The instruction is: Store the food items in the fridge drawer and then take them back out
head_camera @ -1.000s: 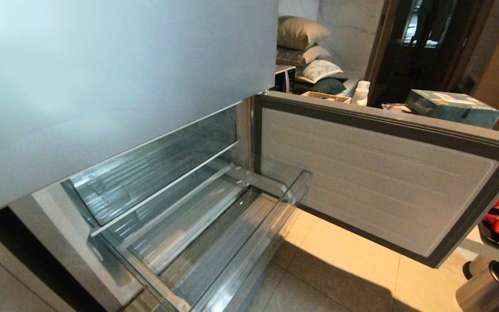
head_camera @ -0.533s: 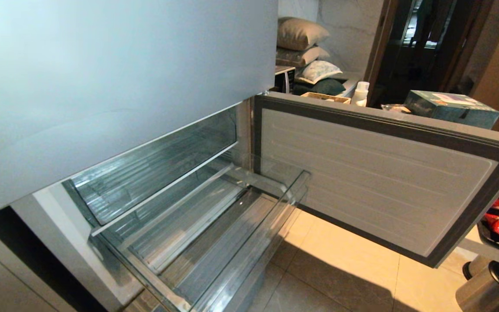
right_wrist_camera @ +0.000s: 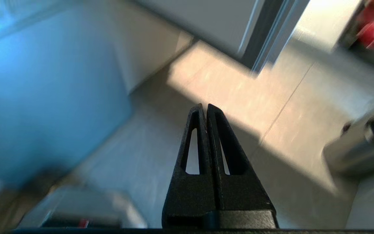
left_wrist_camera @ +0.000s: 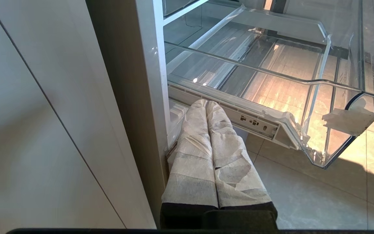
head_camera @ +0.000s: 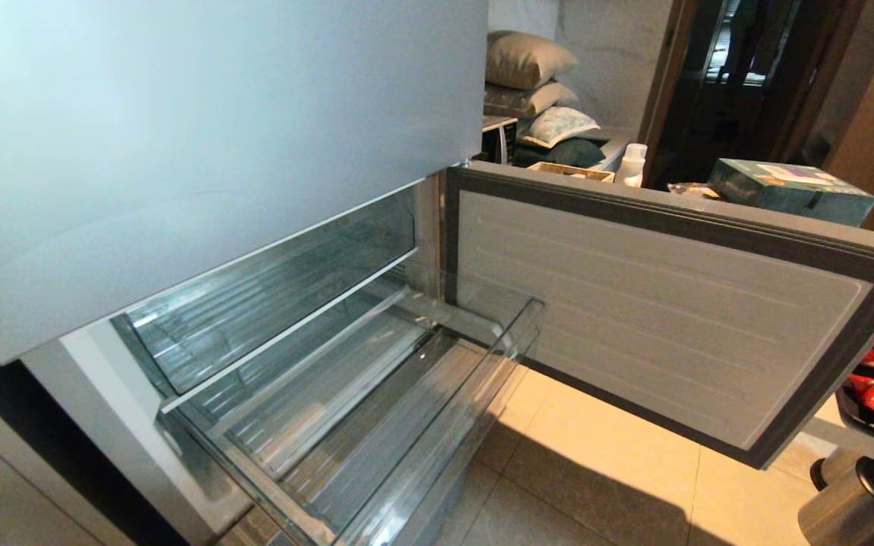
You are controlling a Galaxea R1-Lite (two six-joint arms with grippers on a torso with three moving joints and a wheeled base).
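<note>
Fridge drawer point(head_camera: 407, 394) pulled out, clear and ribbed.
Left claw point(left_wrist_camera: 206, 105) pressed together at its 7 o'clock; right claw point(right_wrist_camera: 205, 107) together over the floor point(right_wrist_camera: 239, 97).

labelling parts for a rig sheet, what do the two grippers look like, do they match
They differ. The left gripper has two long fingers wrapped in wrinkled white fabric tape, with black showing at the base. The right gripper is bare matte black: two tapered, pointed fingers, each with a long slot cut through. No cables or markings show.

The open fridge door point(head_camera: 664, 318) swings out over the tiled floor point(head_camera: 604, 485). Pillows point(head_camera: 532, 83) are piled up far behind it. A teal box point(head_camera: 790, 188) and a white bottle point(head_camera: 633, 163) sit past the door's top edge.
</note>
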